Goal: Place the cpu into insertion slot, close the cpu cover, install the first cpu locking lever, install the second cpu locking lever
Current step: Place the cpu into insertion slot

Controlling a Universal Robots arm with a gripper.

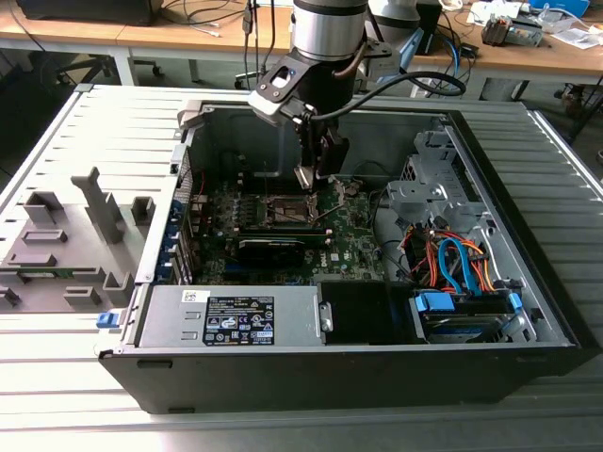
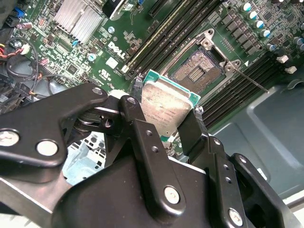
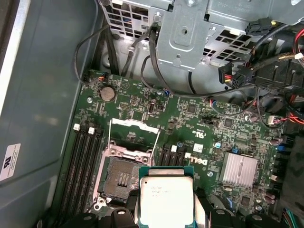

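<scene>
Hanging over the open computer case point(image 1: 377, 367) on the counter point(image 1: 57, 132), your tool point(image 1: 314, 175) has its 2 fingers point(image 2: 137, 123) drawn in on the cpu point(image 2: 166, 107). They pinch it by 2 opposite edges, with its silver-grey metal top turned toward the wrist cameras. You can see the cpu held in the air above the green board point(image 3: 190, 123), not yet seated. The insertion slot point(image 2: 197, 71) lies near the middle of that board with its dark centre bare. In both wrist views the cpu sits just beside the slot, overlapping 1 of its corners. The cpu cover point(image 3: 134, 123) stands swung up off the slot, hinged along 1 of its edges. 1 thin metal lever point(image 2: 249, 80) juts out free from a corner of the slot's rim.
</scene>
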